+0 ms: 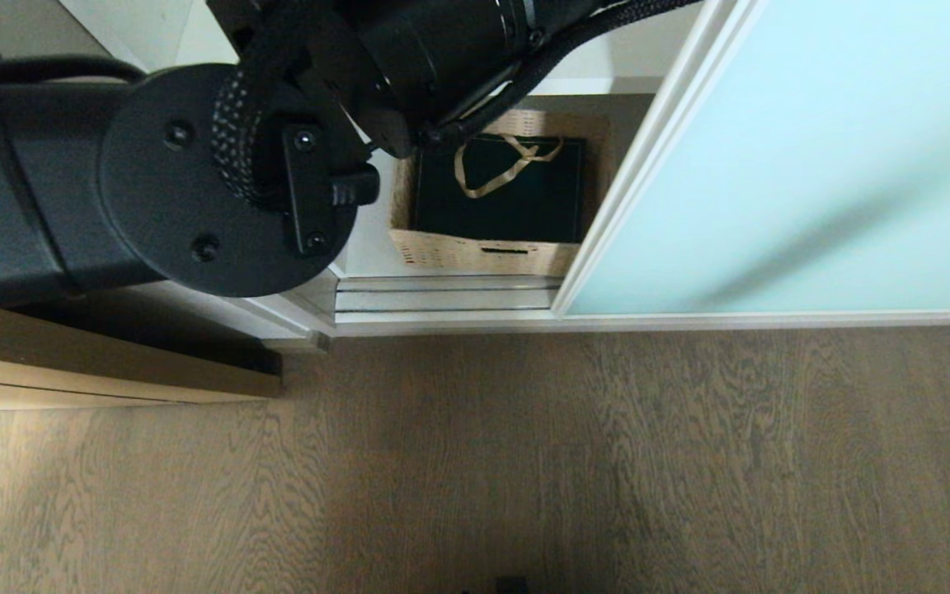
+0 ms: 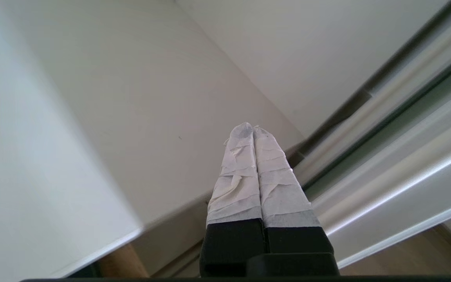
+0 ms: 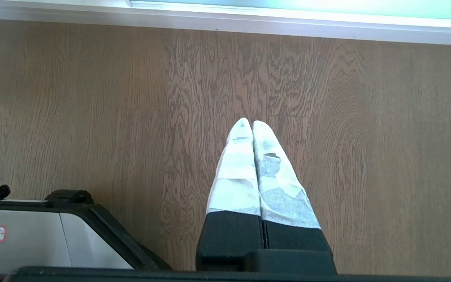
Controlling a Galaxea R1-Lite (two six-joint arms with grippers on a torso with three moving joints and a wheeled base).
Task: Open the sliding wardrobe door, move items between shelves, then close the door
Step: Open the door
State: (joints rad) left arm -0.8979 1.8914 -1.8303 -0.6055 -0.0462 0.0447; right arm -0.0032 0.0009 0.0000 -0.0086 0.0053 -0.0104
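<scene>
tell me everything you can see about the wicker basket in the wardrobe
The wicker basket is tan, woven and rectangular, with a slot handle cut into its near wall. It sits upright on the wardrobe's low white shelf, just left of the sliding door. A dark green gift bag with gold ribbon handle lies flat inside. No tool touches it.

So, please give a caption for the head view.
Left arm reaches into the wardrobe above wicker basket holding green gift bag.
</scene>
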